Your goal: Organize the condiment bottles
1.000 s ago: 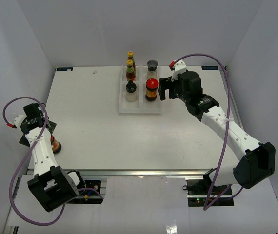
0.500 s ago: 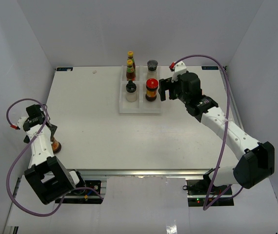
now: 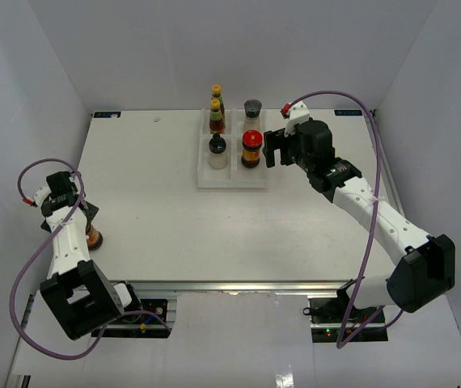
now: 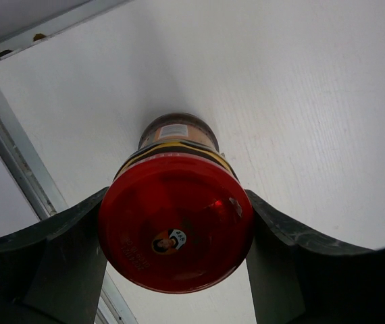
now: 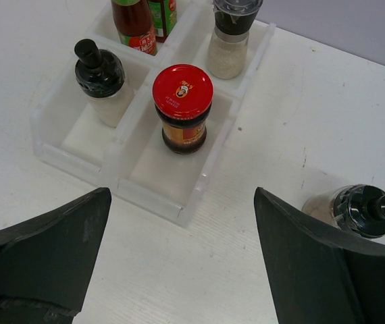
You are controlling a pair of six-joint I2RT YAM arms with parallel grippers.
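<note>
At the table's near left, a red-lidded amber jar (image 4: 175, 223) stands upright, with my left gripper (image 4: 177, 202) shut on its lid, one finger on each side. In the top view this jar (image 3: 93, 237) shows just below the left gripper (image 3: 85, 220). The white tray (image 3: 232, 182) holds two red sauce bottles (image 3: 217, 103), a black-capped shaker (image 3: 217, 145), a grey-lidded shaker (image 3: 252, 107) and a second red-lidded jar (image 3: 251, 147). My right gripper (image 5: 182, 196) hangs open above the tray's front right corner. Another black-capped shaker (image 5: 361, 208) stands on the table right of the tray.
The table's left metal edge rail (image 4: 17, 155) runs close beside the held jar. White enclosure walls stand on the left, the back and the right. The loose shaker is hidden under the right arm in the top view.
My left gripper has closed from wide open onto the jar's lid, and the left wrist has shifted slightly. The right arm has not moved.
</note>
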